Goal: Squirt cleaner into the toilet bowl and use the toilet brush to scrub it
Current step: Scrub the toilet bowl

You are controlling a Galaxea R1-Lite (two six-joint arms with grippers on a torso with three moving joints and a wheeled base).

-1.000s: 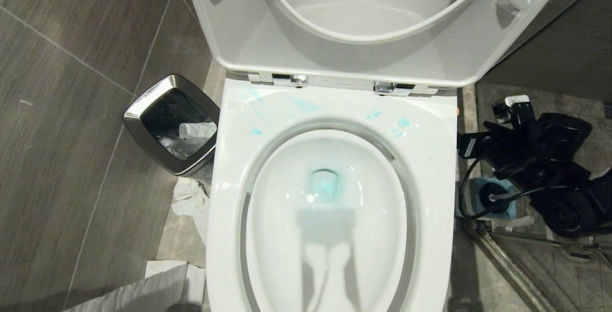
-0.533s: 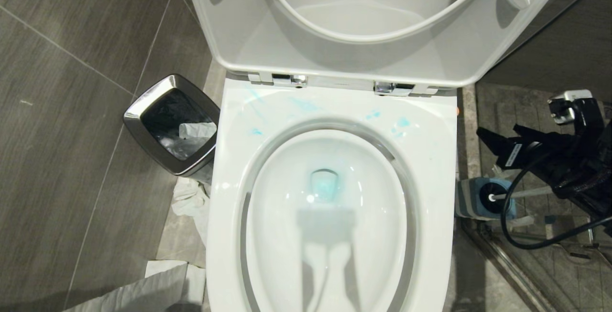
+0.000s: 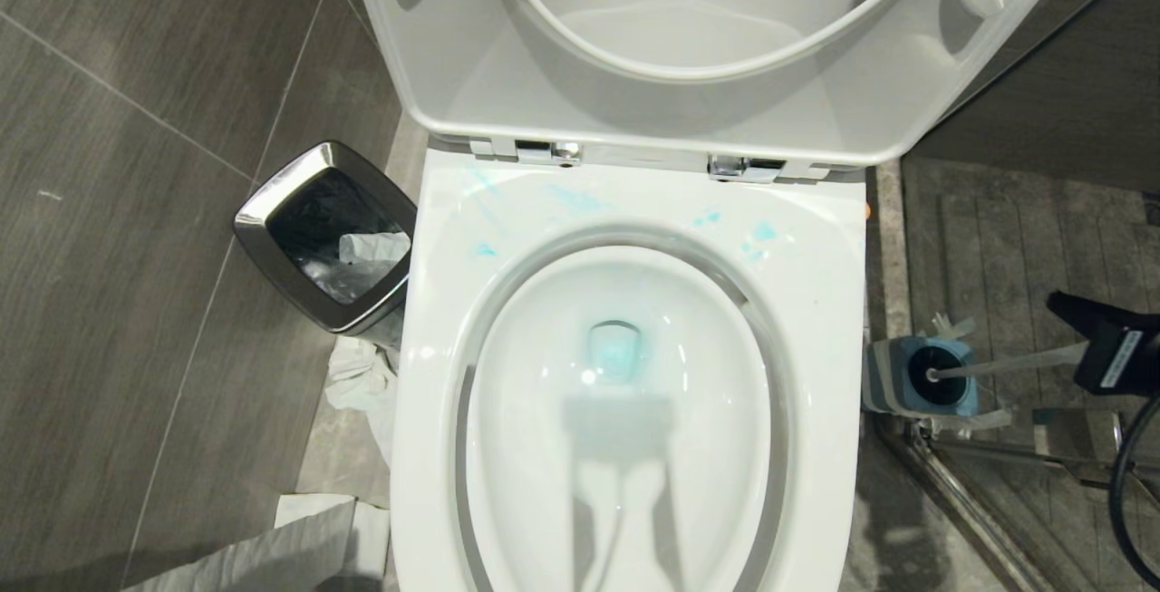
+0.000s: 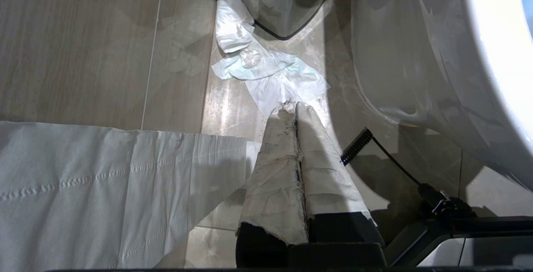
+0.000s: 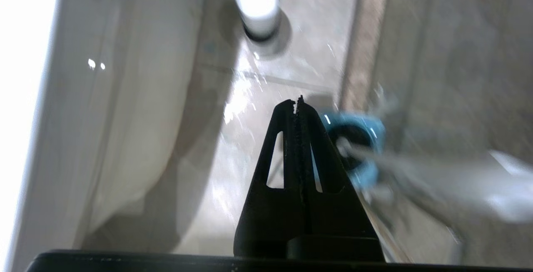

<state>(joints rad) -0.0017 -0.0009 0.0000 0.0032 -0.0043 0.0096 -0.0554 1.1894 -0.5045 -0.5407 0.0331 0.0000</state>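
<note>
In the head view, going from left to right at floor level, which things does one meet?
bin → toilet bowl → striped brush holder → toilet brush handle → right gripper, shut on nothing, at the picture's right edge.

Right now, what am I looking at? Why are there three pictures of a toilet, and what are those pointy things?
A cleaning robot took them. One camera sits on its head, looking down at the glossy white toilet bowl, streaked with blue cleaner. The others ride on its wrists. The paper-wrapped left gripper is shut above crumpled tissue on the floor. The black right gripper is shut too, holding nothing. Near it the grey-handled toilet brush stands in its blue striped holder, and the small orange-capped cleaner bottle stands beside the toilet.
</note>
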